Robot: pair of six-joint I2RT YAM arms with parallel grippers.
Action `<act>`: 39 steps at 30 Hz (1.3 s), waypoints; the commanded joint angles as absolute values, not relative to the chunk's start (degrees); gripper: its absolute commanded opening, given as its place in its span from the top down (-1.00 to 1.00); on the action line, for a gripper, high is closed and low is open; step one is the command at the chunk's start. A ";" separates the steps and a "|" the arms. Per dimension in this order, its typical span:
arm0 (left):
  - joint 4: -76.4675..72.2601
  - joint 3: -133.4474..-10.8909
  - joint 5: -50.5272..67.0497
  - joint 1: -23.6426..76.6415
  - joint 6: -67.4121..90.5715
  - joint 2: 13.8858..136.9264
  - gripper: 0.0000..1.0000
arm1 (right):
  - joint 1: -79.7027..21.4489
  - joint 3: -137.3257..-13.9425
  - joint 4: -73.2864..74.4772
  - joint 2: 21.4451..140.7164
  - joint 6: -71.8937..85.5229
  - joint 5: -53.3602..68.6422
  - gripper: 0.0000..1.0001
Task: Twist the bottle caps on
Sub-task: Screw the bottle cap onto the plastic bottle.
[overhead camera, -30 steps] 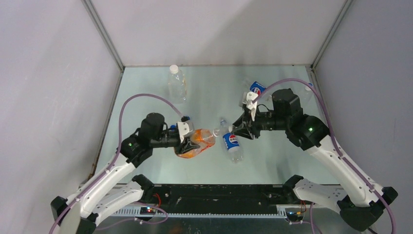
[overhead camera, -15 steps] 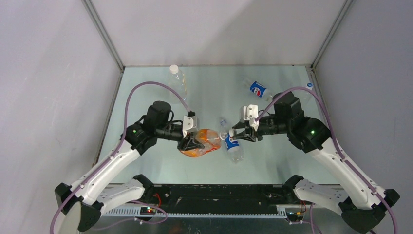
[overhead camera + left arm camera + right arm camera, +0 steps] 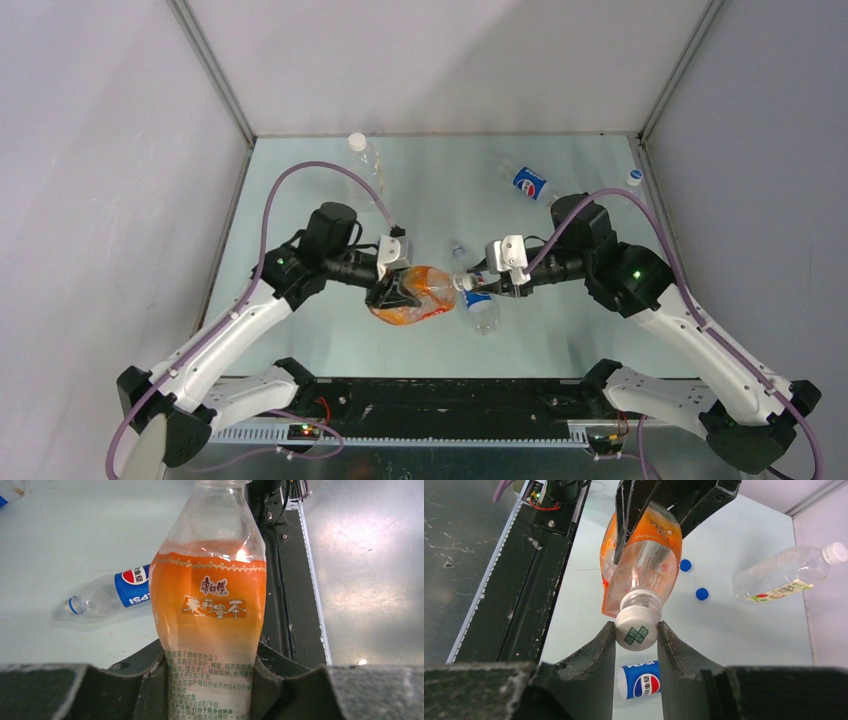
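My left gripper (image 3: pixel 396 292) is shut on the lower body of a clear bottle with an orange label (image 3: pixel 420 296) (image 3: pixel 210 605), held above the table with its mouth pointing right. Over that mouth sits a white bottle cap (image 3: pixel 636 628) (image 3: pixel 462 282) with a green print. My right gripper (image 3: pixel 636 632) (image 3: pixel 472 282) is shut on this cap, one finger on each side. Two loose blue caps (image 3: pixel 685 565) (image 3: pixel 702 594) lie on the table beyond the bottle.
A Pepsi bottle (image 3: pixel 481 303) (image 3: pixel 112 592) (image 3: pixel 639 680) without a cap lies on the table under the right gripper. A second Pepsi bottle (image 3: pixel 528 182) lies at the back right. A clear capped bottle (image 3: pixel 362 165) (image 3: pixel 784 572) stands at the back left.
The left gripper has carried the orange bottle slightly up and to the right. The right gripper has moved slightly toward the front, its wrist turned, and now meets the bottle's mouth with the white cap.
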State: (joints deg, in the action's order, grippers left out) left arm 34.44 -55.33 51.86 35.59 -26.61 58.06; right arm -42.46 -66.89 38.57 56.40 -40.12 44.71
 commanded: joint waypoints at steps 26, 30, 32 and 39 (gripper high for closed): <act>30.80 -60.09 67.36 36.05 -26.02 61.23 1.00 | -46.84 -63.43 35.44 57.44 -47.80 45.68 0.76; 26.25 -59.06 68.44 36.61 -23.03 61.57 1.00 | -46.78 -63.45 35.21 57.84 -46.47 46.53 0.77; 22.78 -57.90 67.71 36.95 -21.00 61.00 1.00 | -46.51 -63.41 34.37 58.05 -44.36 46.87 0.78; 4.07 -49.88 58.13 37.17 -10.15 54.07 1.00 | -43.90 -61.04 26.94 56.28 -34.13 48.07 0.87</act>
State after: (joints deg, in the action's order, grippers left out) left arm 25.26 -51.13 59.68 35.31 -18.90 58.63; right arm -44.03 -62.41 37.28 55.42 -40.38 45.30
